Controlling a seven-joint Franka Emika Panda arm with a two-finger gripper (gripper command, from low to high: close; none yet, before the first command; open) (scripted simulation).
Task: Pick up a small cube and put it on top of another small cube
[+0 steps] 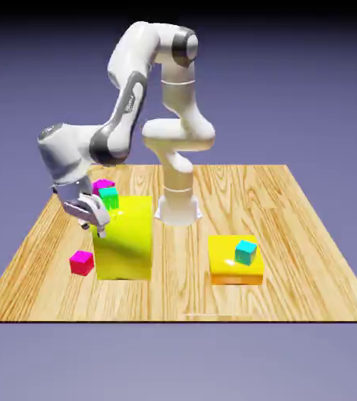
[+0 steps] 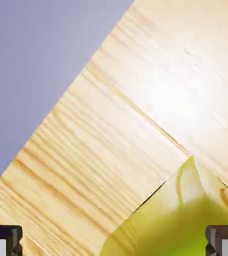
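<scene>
1 pink cube (image 1: 81, 263) lies near the tabletop's (image 1: 182, 301) left edge, beside the tall yellow block (image 1: 124, 243). The pincer (image 1: 94, 227) is wide; better clear this block first, then descend straight.

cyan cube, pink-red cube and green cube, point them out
Cyan cube (image 1: 245, 253): exterior view, the side facing the camera.
Pink-red cube (image 1: 80, 265): exterior view, the side facing the camera.
Green cube (image 1: 109, 200): exterior view, the side facing the camera.
</scene>
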